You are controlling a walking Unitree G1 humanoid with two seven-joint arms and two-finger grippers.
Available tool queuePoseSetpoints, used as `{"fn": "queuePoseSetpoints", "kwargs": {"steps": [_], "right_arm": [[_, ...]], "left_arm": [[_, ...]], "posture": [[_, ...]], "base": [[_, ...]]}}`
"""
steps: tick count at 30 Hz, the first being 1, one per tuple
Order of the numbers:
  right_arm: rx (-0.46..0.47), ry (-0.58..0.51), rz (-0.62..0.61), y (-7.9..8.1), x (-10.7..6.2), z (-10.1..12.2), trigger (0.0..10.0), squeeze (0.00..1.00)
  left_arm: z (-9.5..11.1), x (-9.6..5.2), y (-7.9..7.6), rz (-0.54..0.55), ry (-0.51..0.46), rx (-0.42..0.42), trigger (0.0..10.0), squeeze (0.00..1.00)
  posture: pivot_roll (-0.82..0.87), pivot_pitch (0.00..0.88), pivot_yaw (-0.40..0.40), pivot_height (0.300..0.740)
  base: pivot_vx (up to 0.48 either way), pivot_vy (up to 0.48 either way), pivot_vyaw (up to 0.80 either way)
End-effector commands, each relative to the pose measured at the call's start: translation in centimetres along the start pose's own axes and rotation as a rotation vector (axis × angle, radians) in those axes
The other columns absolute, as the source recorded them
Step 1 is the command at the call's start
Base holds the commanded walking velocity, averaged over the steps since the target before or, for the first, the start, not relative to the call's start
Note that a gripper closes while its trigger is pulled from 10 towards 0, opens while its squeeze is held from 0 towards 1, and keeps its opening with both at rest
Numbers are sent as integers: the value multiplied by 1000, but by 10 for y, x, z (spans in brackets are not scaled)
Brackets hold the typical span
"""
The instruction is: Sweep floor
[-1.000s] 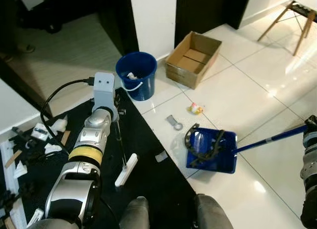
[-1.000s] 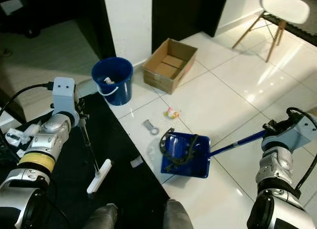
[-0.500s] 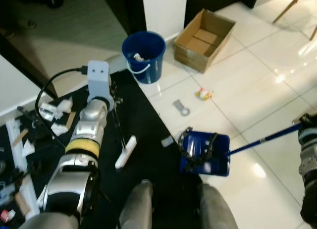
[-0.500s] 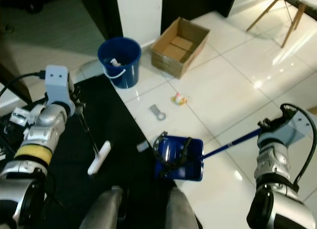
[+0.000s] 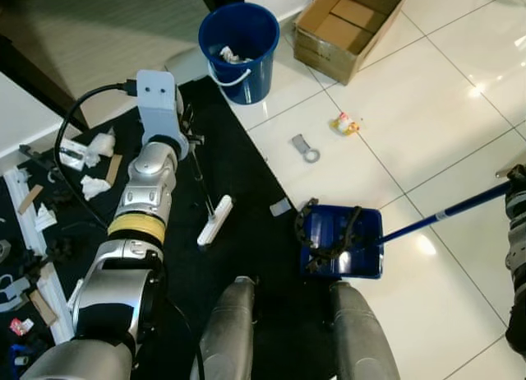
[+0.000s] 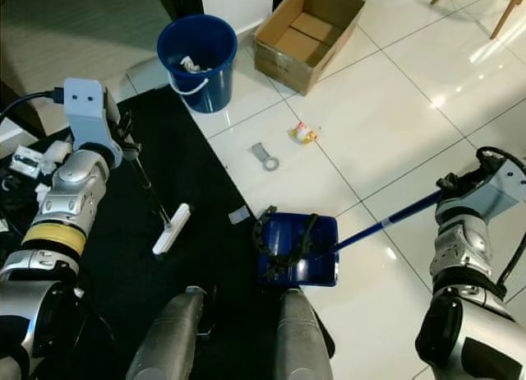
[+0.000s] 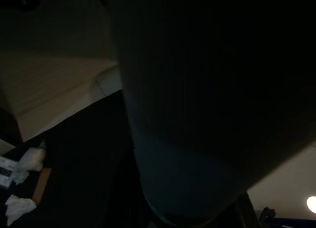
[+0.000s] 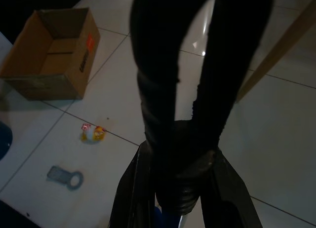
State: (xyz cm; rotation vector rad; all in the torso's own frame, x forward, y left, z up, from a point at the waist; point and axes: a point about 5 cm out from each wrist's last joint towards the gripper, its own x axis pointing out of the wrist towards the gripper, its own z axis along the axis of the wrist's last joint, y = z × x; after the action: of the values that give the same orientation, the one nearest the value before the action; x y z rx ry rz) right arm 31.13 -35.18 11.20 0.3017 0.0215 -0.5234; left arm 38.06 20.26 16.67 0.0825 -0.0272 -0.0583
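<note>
The blue dustpan [image 6: 300, 250] sits on the white tile floor [image 6: 394, 125], right at the edge of the black mat [image 6: 131, 257], just in front of the robot's legs [image 6: 230, 339]. A black cable [image 6: 279, 232] lies curled inside it. Its long blue handle [image 6: 386, 222] runs out to the right gripper [image 8: 180, 154], whose two black fingers are clenched around the handle's end. The small brush [image 6: 171, 229] rests on the black mat, and its thin stick goes up to the left gripper [image 6: 129, 145], whose fingers are closed around it. Near the dustpan lie a scrap of paper [image 6: 239, 215] at the mat's edge and, on the tiles, a gray metal ring piece [image 6: 265, 156] and a small yellow toy [image 6: 303, 133]. Farther off stand a blue bucket [image 6: 196, 51] and an open cardboard box [image 6: 307, 34]. White paper bits [image 5: 92, 162] lie by the mat's left edge.
</note>
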Motion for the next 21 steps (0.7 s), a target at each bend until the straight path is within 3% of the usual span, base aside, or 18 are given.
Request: {"fn": "queuePoseSetpoints", "kwargs": {"steps": [1,11,18,21], "right_arm": [[60,16,-22,-2,-3,-9,10000,0],[129,-46,31,18,2,-1,10000,0],[15,-5,82,28,1,-9,10000,0],[7,-5,92,31,0,-10,10000,0]], "left_arm": [[-4,-1,-1,-8,-4,-18,10000,0],[2,2,-8,-40,-35,-39,10000,0],[-2,2,-14,-57,-25,-37,10000,0],[-4,2,-18,-69,-23,-37,10000,0]], "posture": [[111,392,57,740],[117,395,66,740],[124,409,63,740],[126,414,65,740]], "base": [[0,0,0],[0,0,0],[0,0,0],[0,0,0]]}}
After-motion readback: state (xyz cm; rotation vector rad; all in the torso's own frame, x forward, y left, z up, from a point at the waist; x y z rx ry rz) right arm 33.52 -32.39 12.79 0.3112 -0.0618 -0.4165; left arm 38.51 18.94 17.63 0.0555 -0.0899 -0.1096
